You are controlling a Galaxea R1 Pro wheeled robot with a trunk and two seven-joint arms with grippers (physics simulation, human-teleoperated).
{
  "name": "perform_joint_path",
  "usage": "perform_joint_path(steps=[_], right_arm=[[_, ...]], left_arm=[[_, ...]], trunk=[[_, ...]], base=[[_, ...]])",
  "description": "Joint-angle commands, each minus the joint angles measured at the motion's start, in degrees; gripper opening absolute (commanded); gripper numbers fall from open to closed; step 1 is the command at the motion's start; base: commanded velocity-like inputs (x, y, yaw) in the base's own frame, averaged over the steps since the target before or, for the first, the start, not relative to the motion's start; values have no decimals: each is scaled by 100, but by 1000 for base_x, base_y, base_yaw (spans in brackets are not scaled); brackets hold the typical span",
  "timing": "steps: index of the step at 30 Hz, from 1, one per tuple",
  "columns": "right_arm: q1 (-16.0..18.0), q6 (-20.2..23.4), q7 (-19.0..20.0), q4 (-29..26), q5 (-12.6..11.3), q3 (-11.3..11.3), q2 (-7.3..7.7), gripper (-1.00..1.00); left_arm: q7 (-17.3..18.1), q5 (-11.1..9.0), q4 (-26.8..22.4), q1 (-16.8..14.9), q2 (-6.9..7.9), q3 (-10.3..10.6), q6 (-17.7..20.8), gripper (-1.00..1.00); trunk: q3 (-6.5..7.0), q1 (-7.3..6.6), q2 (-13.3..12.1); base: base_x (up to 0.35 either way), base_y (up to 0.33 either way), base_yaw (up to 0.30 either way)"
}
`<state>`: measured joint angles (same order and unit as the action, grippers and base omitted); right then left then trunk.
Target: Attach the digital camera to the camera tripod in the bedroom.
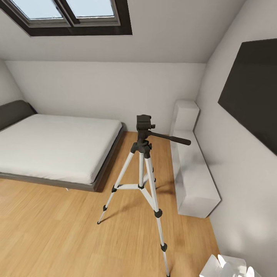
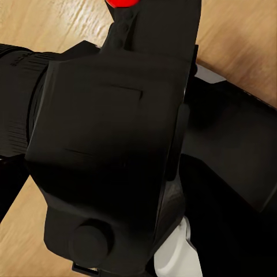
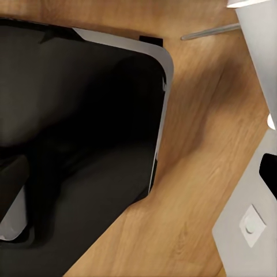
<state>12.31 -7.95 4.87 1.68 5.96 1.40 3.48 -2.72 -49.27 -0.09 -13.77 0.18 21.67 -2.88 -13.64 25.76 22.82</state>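
We stand facing the camera tripod (image 1: 143, 181), which rises on its three spread silver-white legs from the light wooden floor (image 1: 50, 227), between the bed (image 1: 54, 148) and a low white cabinet (image 1: 192, 181) along the right wall. Its black head sits bare, the pan handle pointing toward the cabinet, so the mount is free to receive our load.

In the left wrist view the digital camera (image 2: 109, 150) sits close before the lens, black and boxy, a red button at its upper edge. We judge that our left jaws have closed on it to carry it, though the fingers themselves are hidden. The right jaws we cannot read: the right wrist view gives dark bodywork over floorboards.

The bedroom is an attic: sloped white walls, a dark-framed skylight (image 1: 69, 17) overhead, a black TV (image 1: 252, 92) on the right wall, and a white lamp (image 1: 227, 267) at our feet.
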Motion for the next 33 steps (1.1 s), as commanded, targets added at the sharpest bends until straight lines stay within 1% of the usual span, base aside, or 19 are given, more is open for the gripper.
perform_joint_path(steps=[1, 4, 8, 9, 12, 14, 16, 17, 18, 19, 21, 22, 26, 27, 30, 31, 33], right_arm=[[8, -34, 0, 19, 45, 9, -1, 100], [8, -32, -16, 19, 45, 9, -5, 100], [8, -26, -70, 17, 45, 7, 34, 100], [8, -41, -194, -48, 88, 28, 22, 100], [8, -44, -206, -90, 105, 18, 2, 100], [8, 98, -209, -579, 235, 18, -77, 100], [8, 267, -204, -853, 361, 16, -133, 100], [8, 512, -202, -1195, 497, 14, -199, 100], [8, 656, -201, -1392, 554, 11, -227, 100], [8, 965, -199, -1819, 633, 7, -268, 100], [8, 1288, -192, -2281, 684, 5, -293, 100], [8, 1617, -170, -2758, 714, -2, -310, 100], [8, 2280, -71, -3718, 740, -15, -317, 100], [8, 2610, 16, -4187, 746, -21, -312, 100], [8, 3100, 197, -4891, 749, -31, -308, 100], [8, 3421, 341, -5374, 750, -35, -307, 100], [8, 3744, 492, -5873, 749, -40, -306, 100]], left_arm=[[-9, -27, 0, -3, -1, 48, -11, -100], [-9, -29, 0, -3, -1, 48, -12, -100], [-9, -30, -5, -3, 1, 48, -18, -100], [-16, -30, -14, -3, 36, 42, -21, -100], [-19, -35, -16, -3, 59, 40, -24, -100], [-18, -128, -27, -3, 55, 38, -28, -100], [-18, -161, -31, -3, 54, 39, -28, -100], [-18, -184, -36, -3, 53, 40, -28, -100], [-18, -192, -38, -3, 53, 42, -28, -100], [-18, -203, -40, -3, 51, 44, -28, -100], [-18, -209, -41, -3, 48, 46, -28, -100], [-18, -214, -42, -3, 47, 46, -28, -100], [-18, -218, -43, -3, 45, 47, -29, -100], [-18, -220, -44, -3, 44, 48, -29, -100], [-16, -222, -44, -3, 44, 48, -29, -100], [-17, -222, -44, -3, 44, 48, -29, -100], [-16, -223, -44, -3, 44, 48, -29, -100]], trunk=[[-10, 3, 10], [-10, 3, 10], [-10, 3, 10], [-10, 3, 10], [-10, 3, 10], [-10, 3, 10], [-10, 3, 10], [-10, 3, 10], [-10, 3, 10], [-10, 3, 10], [-10, 3, 10], [-10, 3, 10], [-10, 3, 10], [-10, 3, 10], [-10, 3, 10], [-10, 3, 10], [-10, 3, 10]], base=[[0, 0, 0], [0, 0, 0], [0, 0, 0], [0, 0, 0], [0, 0, 0], [0, 0, 0], [0, 0, 0], [0, 0, 0], [0, 0, 0], [0, 0, 0], [0, 0, 0], [0, 0, 0], [0, 0, 0], [0, 0, 0], [0, 0, 0], [0, 0, 0], [0, 0, 0]])
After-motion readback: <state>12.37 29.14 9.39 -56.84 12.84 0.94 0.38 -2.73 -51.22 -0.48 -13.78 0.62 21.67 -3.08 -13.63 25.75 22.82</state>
